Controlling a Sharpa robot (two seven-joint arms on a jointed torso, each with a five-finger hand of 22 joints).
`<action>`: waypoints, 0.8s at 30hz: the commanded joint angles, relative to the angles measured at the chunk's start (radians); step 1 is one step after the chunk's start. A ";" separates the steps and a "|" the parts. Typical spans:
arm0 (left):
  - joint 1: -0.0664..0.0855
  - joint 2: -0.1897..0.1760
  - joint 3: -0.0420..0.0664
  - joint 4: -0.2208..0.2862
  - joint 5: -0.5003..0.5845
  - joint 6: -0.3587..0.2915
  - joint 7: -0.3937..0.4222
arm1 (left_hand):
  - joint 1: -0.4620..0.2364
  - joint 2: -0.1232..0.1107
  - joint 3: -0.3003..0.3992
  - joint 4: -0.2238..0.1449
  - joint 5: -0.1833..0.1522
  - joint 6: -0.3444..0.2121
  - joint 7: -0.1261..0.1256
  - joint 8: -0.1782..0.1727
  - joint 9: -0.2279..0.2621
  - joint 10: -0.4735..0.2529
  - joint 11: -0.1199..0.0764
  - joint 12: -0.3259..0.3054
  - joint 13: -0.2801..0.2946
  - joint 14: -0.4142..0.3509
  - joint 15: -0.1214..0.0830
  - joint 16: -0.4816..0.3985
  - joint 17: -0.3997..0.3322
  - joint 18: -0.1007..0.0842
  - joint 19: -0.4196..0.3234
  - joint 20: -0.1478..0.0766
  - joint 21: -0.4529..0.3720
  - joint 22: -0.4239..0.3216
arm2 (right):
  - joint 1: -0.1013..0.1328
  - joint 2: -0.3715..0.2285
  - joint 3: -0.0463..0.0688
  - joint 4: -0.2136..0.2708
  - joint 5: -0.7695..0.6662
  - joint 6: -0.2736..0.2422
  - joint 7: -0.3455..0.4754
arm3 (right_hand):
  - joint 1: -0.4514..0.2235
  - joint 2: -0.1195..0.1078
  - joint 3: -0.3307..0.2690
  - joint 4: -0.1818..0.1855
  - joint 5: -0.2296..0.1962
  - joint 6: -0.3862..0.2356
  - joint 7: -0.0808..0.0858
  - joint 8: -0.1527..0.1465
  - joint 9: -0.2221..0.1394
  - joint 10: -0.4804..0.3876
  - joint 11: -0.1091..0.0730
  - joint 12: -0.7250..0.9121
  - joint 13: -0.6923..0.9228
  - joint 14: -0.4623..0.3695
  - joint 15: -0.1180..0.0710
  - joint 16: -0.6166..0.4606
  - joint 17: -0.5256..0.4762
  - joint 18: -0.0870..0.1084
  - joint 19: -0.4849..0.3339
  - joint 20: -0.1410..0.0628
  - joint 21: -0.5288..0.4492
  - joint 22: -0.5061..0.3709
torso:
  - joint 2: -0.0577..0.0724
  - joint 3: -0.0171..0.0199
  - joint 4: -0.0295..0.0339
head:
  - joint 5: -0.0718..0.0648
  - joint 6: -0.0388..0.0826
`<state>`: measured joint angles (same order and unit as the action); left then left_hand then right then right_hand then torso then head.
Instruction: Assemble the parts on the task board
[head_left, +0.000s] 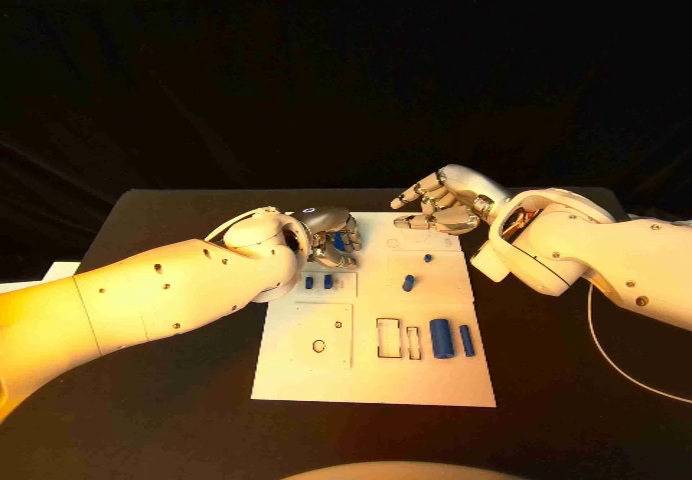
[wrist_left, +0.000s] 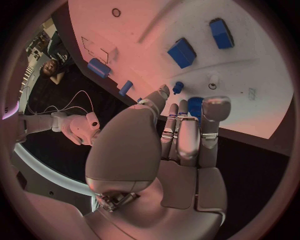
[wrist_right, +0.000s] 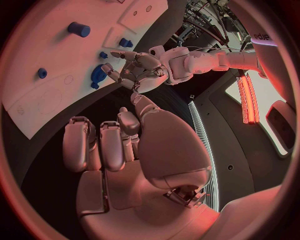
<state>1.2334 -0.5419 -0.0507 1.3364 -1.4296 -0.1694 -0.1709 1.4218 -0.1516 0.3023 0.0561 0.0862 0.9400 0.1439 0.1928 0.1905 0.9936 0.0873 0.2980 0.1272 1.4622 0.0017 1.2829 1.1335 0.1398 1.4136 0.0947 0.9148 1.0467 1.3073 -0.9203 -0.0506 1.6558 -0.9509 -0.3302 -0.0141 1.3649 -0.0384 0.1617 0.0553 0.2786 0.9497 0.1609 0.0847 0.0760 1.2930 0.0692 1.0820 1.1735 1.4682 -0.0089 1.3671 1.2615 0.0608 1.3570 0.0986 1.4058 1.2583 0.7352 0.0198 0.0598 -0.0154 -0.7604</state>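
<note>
We see the task board (head_left: 378, 372), a white plate lying flat on the black surface (head_left: 173, 215), with small blue parts on it: two stubby cylinders (head_left: 451, 339) lying side by side near its right edge, a slim peg (head_left: 410, 282) towards its middle, and two short pieces (head_left: 319, 283) in a recess on its left. The left robot hand (head_left: 330, 238) hovers over the board's far left corner, fingers part open above a blue part (head_left: 338, 241); in the left wrist view that part (wrist_left: 195, 107) lies on the board beyond its fingertips, so we judge it not yet held. The right robot hand (head_left: 444, 203) hangs just beyond the board's far edge, its fingers loosely bent and apart, holding nothing. We judge the parts to be light, rigid and smooth, likely to roll or slip, and best taken across their round sides near mid-length, leaving an end free to enter its socket. The thin board may shift if pressed sideways.
</note>
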 joint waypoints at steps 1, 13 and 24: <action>-0.002 0.012 0.000 -0.011 -0.045 0.048 -0.052 | -0.002 0.006 0.005 0.003 0.004 0.009 0.001 -0.007 -0.002 0.010 -0.001 -0.006 -0.004 0.020 -0.006 0.006 -0.003 -0.013 0.009 0.000 0.016 0.013 | -0.001 0.002 0.000 0.001 -0.002 0.007 0.010 | -0.008 0.002 0.005 0.003 0.003 0.006 -0.004 0.005 0.000 -0.004 -0.004 -0.004 -0.002 0.038 -0.001 -0.006 0.000 0.013 -0.006 0.001 -0.007 -0.001 | 0.000 -0.0007 0.0004 | 0.000 0.000; -0.009 0.041 0.000 -0.039 -0.067 0.072 -0.044 | 0.017 0.014 0.038 -0.007 0.005 0.045 -0.006 -0.012 -0.013 0.041 -0.007 -0.015 -0.022 0.025 -0.011 0.003 -0.024 -0.024 0.033 -0.006 0.079 0.064 | -0.001 0.003 0.000 0.001 -0.003 0.009 0.010 | -0.007 0.003 0.006 0.002 0.005 0.006 -0.003 0.005 0.000 -0.003 -0.004 -0.001 0.000 0.038 -0.001 -0.006 0.001 0.013 -0.006 0.001 -0.007 -0.001 | 0.000 -0.0005 0.0005 | -0.002 -0.002; -0.012 0.050 0.000 -0.043 -0.068 0.077 -0.036 | 0.015 0.016 0.072 -0.010 0.005 0.075 -0.013 -0.023 -0.025 0.094 -0.018 -0.025 -0.034 0.025 -0.019 -0.002 -0.048 -0.038 0.051 -0.013 0.150 0.124 | -0.001 0.004 0.000 0.001 -0.003 0.010 0.009 | -0.007 0.003 0.006 0.002 0.005 0.006 -0.003 0.005 0.000 -0.003 -0.004 -0.001 0.000 0.038 -0.001 -0.006 0.001 0.013 -0.006 0.001 -0.007 -0.001 | -0.001 0.0002 0.0003 | -0.002 -0.004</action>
<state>1.2237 -0.4953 -0.0497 1.2928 -1.4882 -0.1180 -0.2106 1.4340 -0.1395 0.3697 0.0451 0.0862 1.0113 0.1300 0.1733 0.1663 1.0855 0.0678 0.2783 0.0942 1.4655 -0.0089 1.2851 1.0857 0.1094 1.4597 0.0806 1.0641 1.1699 1.3071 -0.9175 -0.0506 1.6564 -0.9506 -0.3301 -0.0132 1.3649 -0.0384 0.1617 0.0553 0.2786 0.9497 0.1609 0.0847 0.0760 1.2930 0.0692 1.0820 1.1736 1.4682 -0.0089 1.3671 1.2616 0.0609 1.3570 0.0986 1.4020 1.2584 0.7345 0.0197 0.0602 -0.0181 -0.7646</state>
